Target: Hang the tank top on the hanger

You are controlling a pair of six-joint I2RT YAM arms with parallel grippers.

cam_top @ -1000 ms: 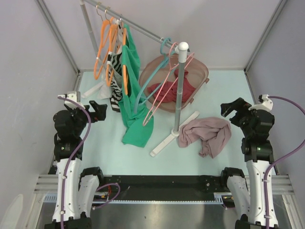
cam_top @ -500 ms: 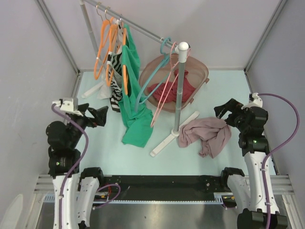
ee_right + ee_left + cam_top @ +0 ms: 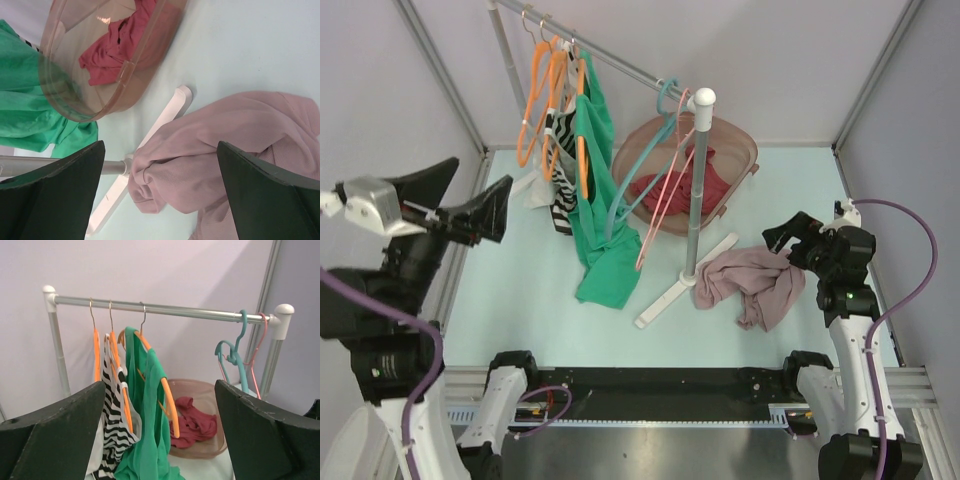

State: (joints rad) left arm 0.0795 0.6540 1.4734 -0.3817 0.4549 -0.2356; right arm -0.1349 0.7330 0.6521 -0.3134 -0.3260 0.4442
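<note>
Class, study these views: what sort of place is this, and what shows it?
Probably a robot test cell staged as a laundry corner: panel walls box in a table, a left arm and right arm stand at its near edge, and a clothes rail with hangers stands by a basket.

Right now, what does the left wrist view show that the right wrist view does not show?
Only the left wrist view: the rail, the orange hangers, the striped garment, the teal hanger and the pink hanger, hooked near the rail's right end.
Only the right wrist view: the tank top, crumpled on the table, its edge reaching the white rack foot.
Both: the basin holding the dark red garment, and the green garment.
</note>
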